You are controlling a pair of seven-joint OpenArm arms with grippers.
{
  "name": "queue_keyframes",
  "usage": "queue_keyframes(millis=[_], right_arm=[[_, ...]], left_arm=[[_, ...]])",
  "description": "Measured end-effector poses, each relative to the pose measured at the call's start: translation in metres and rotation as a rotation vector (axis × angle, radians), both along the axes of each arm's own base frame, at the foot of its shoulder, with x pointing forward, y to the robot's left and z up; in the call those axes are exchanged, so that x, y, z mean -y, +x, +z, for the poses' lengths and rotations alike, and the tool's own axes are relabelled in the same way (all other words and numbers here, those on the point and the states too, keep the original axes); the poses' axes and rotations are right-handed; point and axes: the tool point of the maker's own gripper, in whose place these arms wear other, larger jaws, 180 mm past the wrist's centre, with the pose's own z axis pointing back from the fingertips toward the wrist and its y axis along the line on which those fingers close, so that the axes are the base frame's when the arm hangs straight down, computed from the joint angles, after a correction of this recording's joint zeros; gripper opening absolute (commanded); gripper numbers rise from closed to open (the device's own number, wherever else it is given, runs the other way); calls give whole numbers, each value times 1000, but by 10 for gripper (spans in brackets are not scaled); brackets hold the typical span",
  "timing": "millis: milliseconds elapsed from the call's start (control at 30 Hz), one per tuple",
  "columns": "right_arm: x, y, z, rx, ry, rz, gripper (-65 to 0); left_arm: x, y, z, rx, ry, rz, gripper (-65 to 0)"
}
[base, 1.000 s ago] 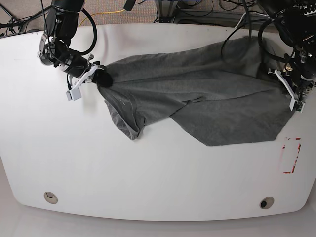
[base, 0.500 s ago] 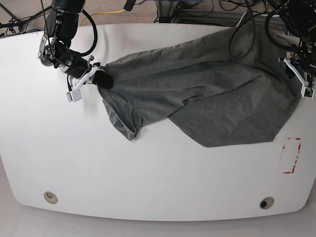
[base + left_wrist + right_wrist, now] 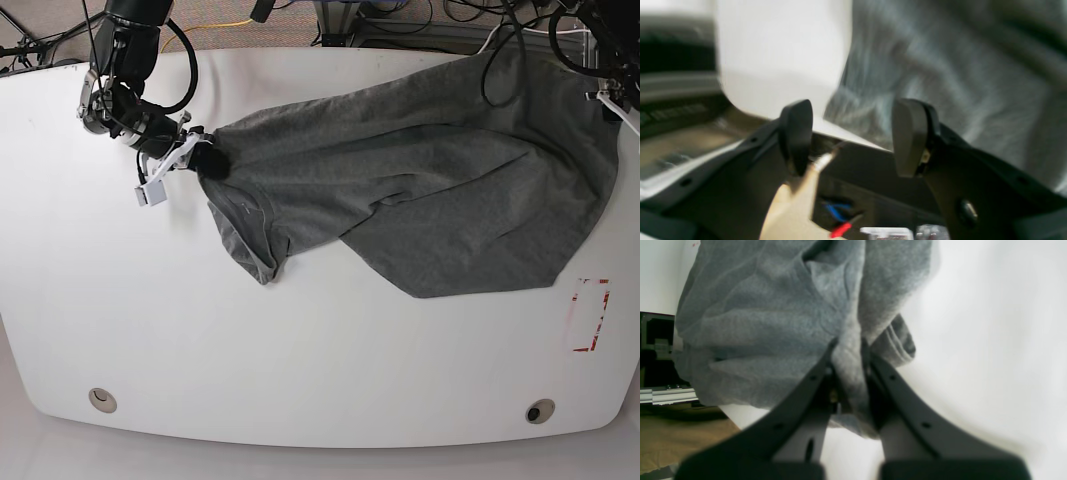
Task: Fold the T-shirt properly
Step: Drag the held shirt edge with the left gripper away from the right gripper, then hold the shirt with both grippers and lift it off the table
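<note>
T-shirt: The grey T-shirt (image 3: 420,190) lies spread over the upper middle and upper right of the white table (image 3: 200,330) in the base view. It is bunched and wrinkled, not flat. One part hangs down to a point in the middle of the frame.

Right gripper: The right gripper (image 3: 848,365) is pinched tight on a fold of the grey cloth. In the base view it sits at the upper left, at the shirt's left end.

Why it holds: My guess is that it pins this end so the shirt can be pulled out straight.

Left gripper: The left gripper (image 3: 851,136) is part open with nothing between its two black pads. The grey cloth lies just past them, not touched. In the base view this arm is at the far upper right edge, mostly cut off.

Why it is open: I think it has no hold on the shirt's right side and would need a new grab there.

How far along: No neat fold shows. The shirt needs smoothing first, I think.

Red mark: A red dashed box shape (image 3: 590,315) is on the table at the lower right, just beside the shirt's corner.

Writing: No words, brand or label can be read on the shirt or table. The left wrist view is blurry.
</note>
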Motion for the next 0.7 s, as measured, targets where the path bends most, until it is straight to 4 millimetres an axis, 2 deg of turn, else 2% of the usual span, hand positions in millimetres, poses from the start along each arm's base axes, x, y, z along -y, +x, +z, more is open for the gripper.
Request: queue_keyframes(millis=[100, 267, 533, 700], right_arm=[[-1, 0, 0, 0, 2, 1, -650], [-1, 0, 0, -1, 2, 1, -650], [1, 0, 0, -1, -4, 2, -650], [1, 0, 0, -1, -5, 3, -650]], left_arm=[[-8, -5, -11, 40, -44, 43, -294], [-17, -20, -31, -5, -93, 85, -294], [-28, -21, -26, 41, -86, 113, -292], [-31, -20, -36, 52, -117, 122, -292]])
